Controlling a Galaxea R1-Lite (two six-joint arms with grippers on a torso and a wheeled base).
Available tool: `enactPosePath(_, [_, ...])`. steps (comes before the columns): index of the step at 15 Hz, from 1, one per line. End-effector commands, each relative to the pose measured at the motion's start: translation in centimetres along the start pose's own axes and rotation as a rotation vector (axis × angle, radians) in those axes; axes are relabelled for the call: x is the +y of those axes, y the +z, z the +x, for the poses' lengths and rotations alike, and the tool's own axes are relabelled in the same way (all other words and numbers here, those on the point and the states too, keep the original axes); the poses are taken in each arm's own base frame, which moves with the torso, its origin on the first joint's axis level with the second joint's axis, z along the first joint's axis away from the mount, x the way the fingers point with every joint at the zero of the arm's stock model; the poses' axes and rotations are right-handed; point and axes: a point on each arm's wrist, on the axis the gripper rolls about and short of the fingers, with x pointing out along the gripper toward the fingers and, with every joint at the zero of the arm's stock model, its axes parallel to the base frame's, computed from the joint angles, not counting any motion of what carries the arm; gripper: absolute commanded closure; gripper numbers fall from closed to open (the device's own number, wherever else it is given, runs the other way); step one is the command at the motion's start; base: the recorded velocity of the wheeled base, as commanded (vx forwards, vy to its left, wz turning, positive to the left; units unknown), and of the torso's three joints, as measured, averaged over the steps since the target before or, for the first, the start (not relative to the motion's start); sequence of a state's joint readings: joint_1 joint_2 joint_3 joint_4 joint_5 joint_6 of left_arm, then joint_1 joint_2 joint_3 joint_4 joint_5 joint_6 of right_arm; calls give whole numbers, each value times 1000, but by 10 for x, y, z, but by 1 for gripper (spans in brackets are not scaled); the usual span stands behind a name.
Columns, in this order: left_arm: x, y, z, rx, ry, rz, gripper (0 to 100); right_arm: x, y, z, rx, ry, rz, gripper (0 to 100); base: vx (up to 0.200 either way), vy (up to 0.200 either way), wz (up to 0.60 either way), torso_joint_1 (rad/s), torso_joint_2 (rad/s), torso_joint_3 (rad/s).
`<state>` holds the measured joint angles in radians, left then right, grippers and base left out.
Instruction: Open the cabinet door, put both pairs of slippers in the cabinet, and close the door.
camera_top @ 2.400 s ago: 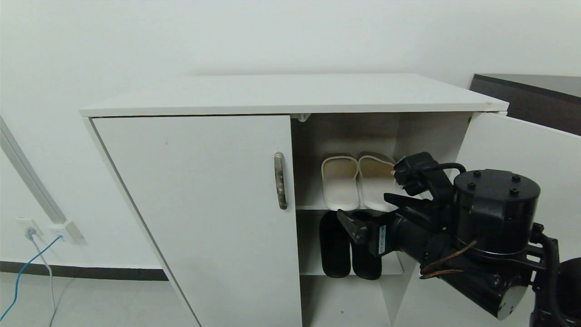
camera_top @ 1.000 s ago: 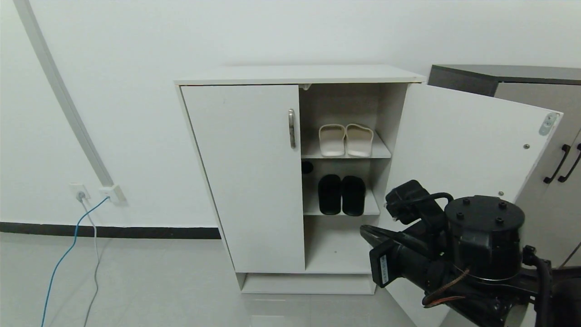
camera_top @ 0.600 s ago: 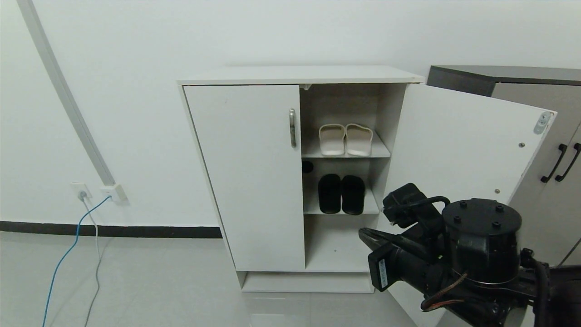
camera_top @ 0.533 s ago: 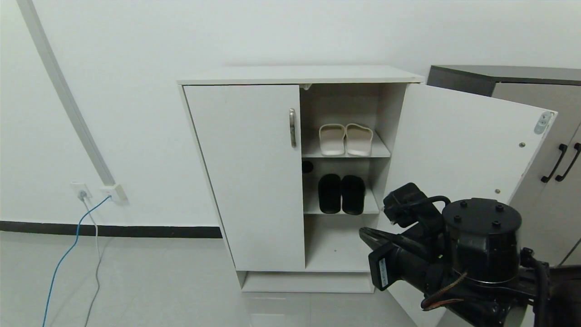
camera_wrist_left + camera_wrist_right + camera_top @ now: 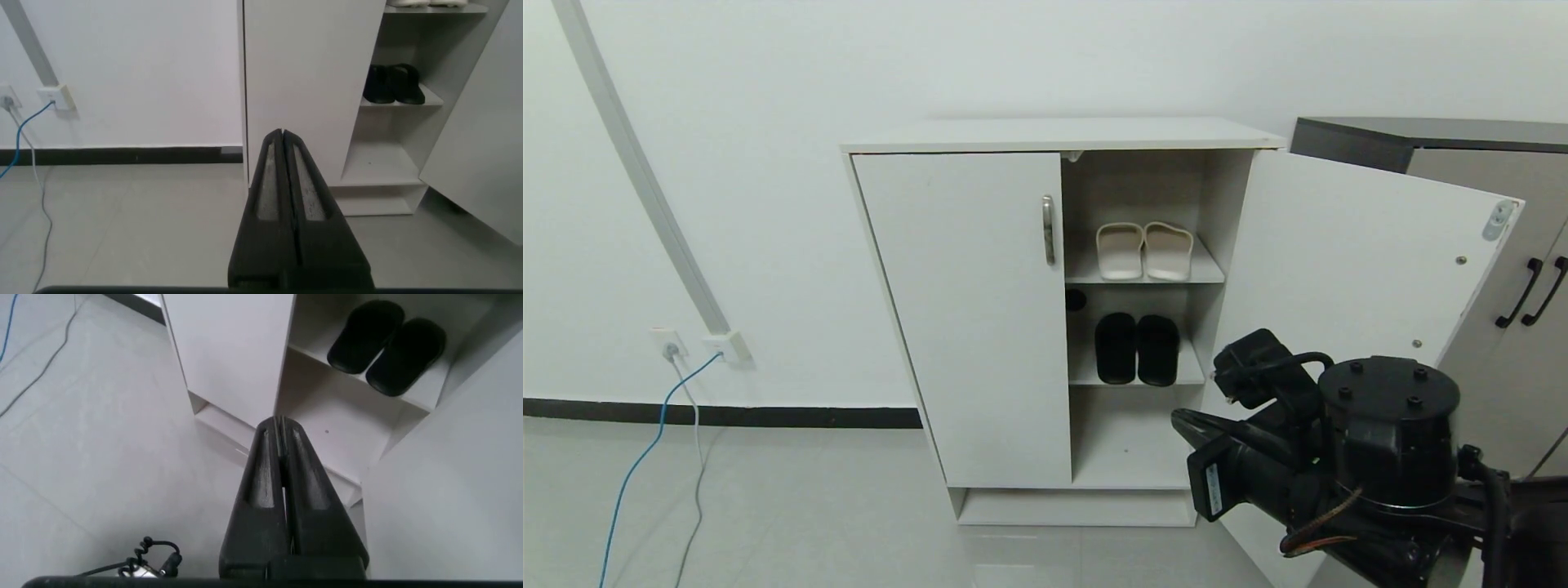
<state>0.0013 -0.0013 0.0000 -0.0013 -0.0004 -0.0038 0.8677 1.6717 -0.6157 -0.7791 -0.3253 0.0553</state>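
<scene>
**Facing the open cabinet, both pairs of slippers on its shelves**

In the head view the white two-door wooden cabinet (image 5: 1062,131) stands at the centre of the frame against a white wall. Its left-hand door (image 5: 964,310), fitted with a slim upright metal handle (image 5: 1048,229), is closed. The right-hand door (image 5: 1347,261) is swung wide open towards the right of the frame.

Inside the open half, the pair of cream rubber slippers (image 5: 1143,251) lies side by side on the upper shelf (image 5: 1211,271). The pair of black rubber slippers (image 5: 1137,349) lies side by side on the middle shelf (image 5: 1192,374), directly below.

The black right arm (image 5: 1388,425) fills the lower right of the frame, in front of the open door's lower part. Its right claw (image 5: 279,425) has both fingers pressed together and holds nothing, and the black pair (image 5: 388,345) shows beyond it. The left claw (image 5: 282,139) is likewise fully closed and empty, well apart from the cabinet, above the pale tiled floor (image 5: 809,506).

At the right edge stands a grey cupboard with black handles (image 5: 1531,245). At the lower left a blue cable (image 5: 637,465) runs down from a white wall socket (image 5: 727,347).
</scene>
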Motion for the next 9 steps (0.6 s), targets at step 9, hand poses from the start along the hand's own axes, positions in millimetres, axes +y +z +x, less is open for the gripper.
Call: enactPosePath(9, [0, 0, 0, 1, 1, -1, 100, 3, -5, 10, -30, -4, -5, 100, 0, 0, 0, 5, -70, -71])
